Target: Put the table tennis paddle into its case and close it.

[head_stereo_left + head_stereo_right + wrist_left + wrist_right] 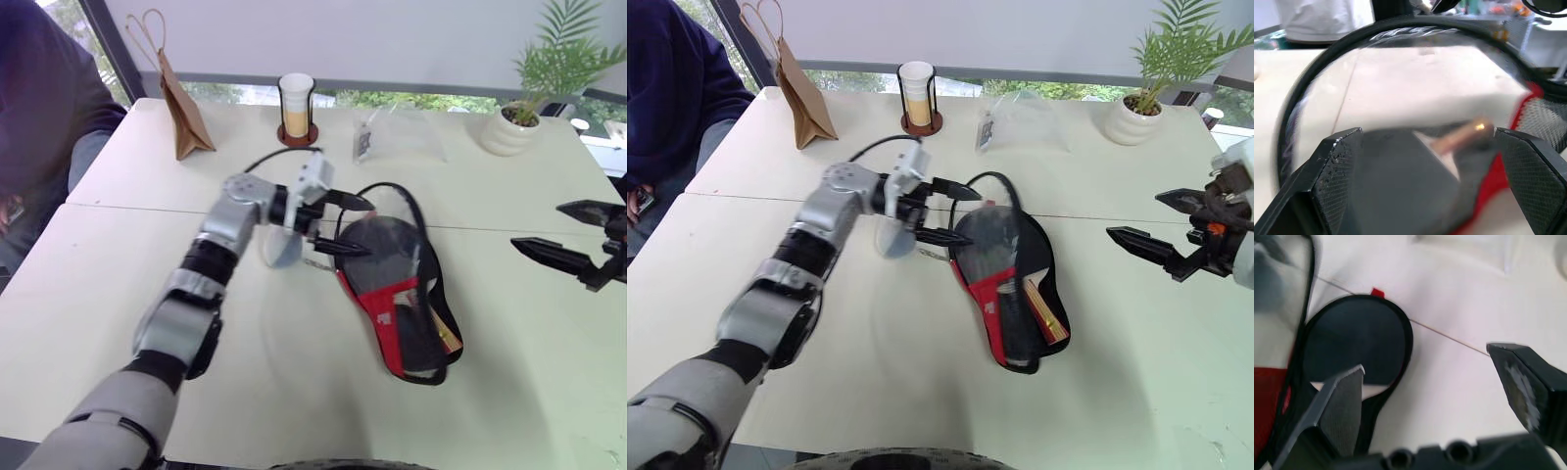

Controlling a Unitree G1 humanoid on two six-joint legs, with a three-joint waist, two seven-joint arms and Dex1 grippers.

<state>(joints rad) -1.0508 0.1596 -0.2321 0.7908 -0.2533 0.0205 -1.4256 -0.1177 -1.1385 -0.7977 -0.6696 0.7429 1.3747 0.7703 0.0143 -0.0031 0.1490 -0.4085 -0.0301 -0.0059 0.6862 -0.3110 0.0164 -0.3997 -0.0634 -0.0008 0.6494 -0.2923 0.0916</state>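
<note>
The case (392,304) lies open at the table's centre, black with a red panel and a mesh pocket. Its round lid flap (397,211) is blurred and stands half raised. The table tennis paddle sits inside: its tan handle (447,338) shows along the case's right edge and its black face (1352,340) shows under the flap. My left gripper (358,227) is open, pointing right, level with the flap's rim at the case's left side. My right gripper (544,227) hovers open above the table, well to the right of the case and apart from it.
A person (39,98) sits at the far left. Along the back stand a brown paper bag (184,108), a cup in a holder (296,108), a clear plastic bag (397,137) and a potted plant (519,117). A pale grey rounded thing (282,245) lies under my left wrist.
</note>
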